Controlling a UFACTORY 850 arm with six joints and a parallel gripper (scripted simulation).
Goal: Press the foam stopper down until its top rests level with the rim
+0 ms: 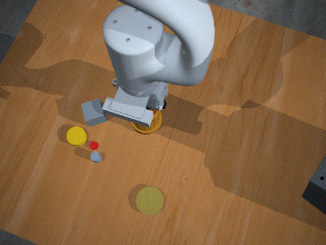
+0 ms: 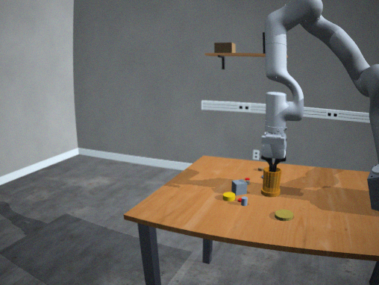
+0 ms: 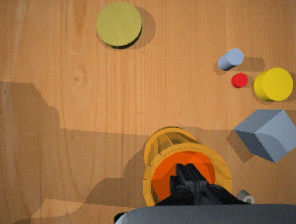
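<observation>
The amber ribbed jar (image 1: pixel 146 131) (image 2: pixel 271 183) (image 3: pixel 164 143) stands upright on the table. The orange-red foam stopper (image 1: pixel 154 111) (image 3: pixel 164 175) sits inside its mouth. In the wrist view a band of inner wall shows around part of the stopper, so its top looks a little below the rim. My gripper (image 2: pixel 273 170) (image 3: pixel 183 177) is shut and empty, pointing straight down. Its tips are over the stopper and reach about rim height or slightly inside. Whether they touch the foam is hidden. In the top view the arm covers the fingertips and part of the jar.
A grey-blue block (image 1: pixel 94 112) (image 2: pixel 239 187) (image 3: pixel 266 135) stands beside the jar. A yellow disc (image 1: pixel 76 136) (image 3: pixel 273 84), a red disc (image 1: pixel 94 145) (image 3: pixel 239 80) and a small blue-grey cylinder (image 1: pixel 95 157) (image 3: pixel 231 59) lie past it. An olive disc (image 1: pixel 150 201) (image 2: pixel 284 215) (image 3: pixel 119 24) lies farther off.
</observation>
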